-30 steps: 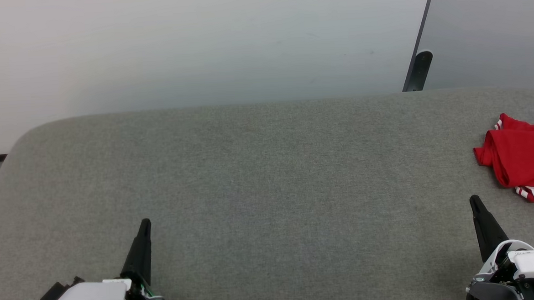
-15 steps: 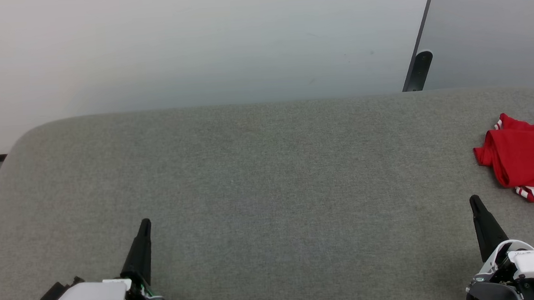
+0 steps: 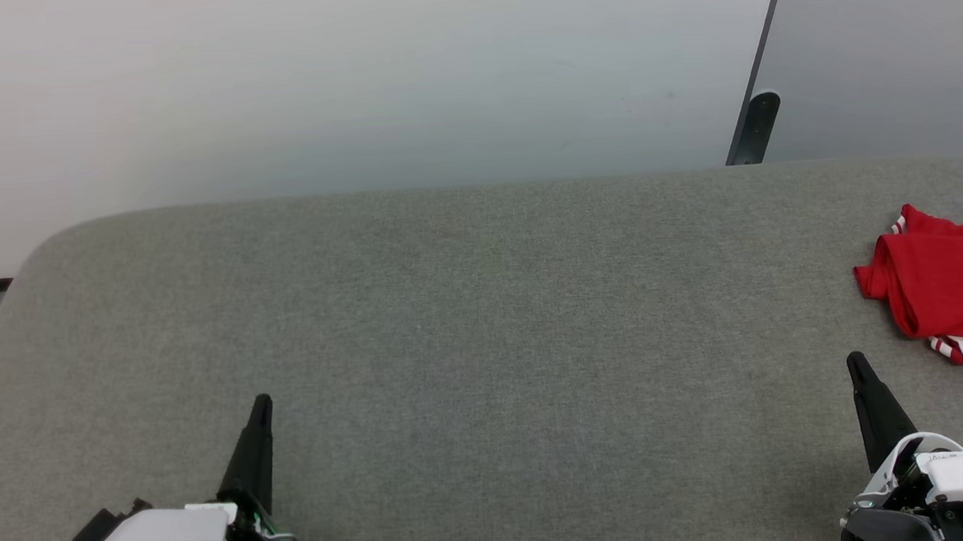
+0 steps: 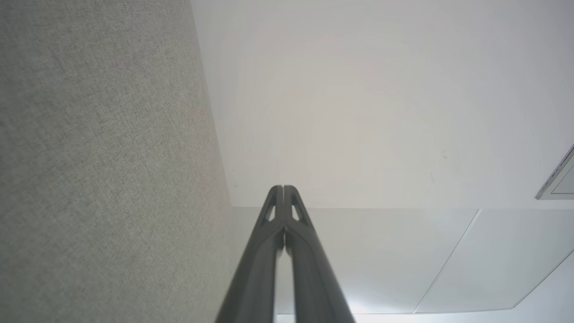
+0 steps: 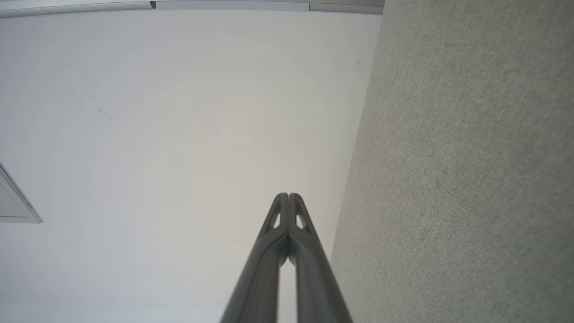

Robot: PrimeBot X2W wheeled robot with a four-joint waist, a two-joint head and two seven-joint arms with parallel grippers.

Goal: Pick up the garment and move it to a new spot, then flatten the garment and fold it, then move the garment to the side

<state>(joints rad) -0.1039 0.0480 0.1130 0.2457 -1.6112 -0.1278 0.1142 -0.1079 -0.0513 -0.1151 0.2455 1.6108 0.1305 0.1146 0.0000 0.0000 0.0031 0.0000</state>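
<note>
Grey woven fabric [image 3: 485, 344] covers the wide surface in front of you and takes up the lower two thirds of the head view. A pale wall [image 3: 356, 79] rises above its rounded far edge, and a dark slanted post [image 3: 758, 124] stands at the upper right. You find the garment [image 3: 944, 291] at the right edge of the frame, lying on the fabric as a bunched red heap. Red-and-white striped trim and a bit of white sleeve show along its lower side, and part of it runs out of the frame. Your left gripper [image 3: 262, 400] sits at the lower left, its dark fingers pressed together into one point aimed up the frame, holding nothing. Your right gripper [image 3: 855, 360] sits at the lower right, likewise clenched and empty, its tip near the garment's lower left corner but apart from it. In the left wrist view you see the two fingers [image 4: 260, 269] meeting at their tips, with the grey fabric down the left of the frame and pale wall behind them. In the right wrist view the fingers [image 5: 314, 278] meet the same way, with the fabric filling the right side of the frame.
</note>
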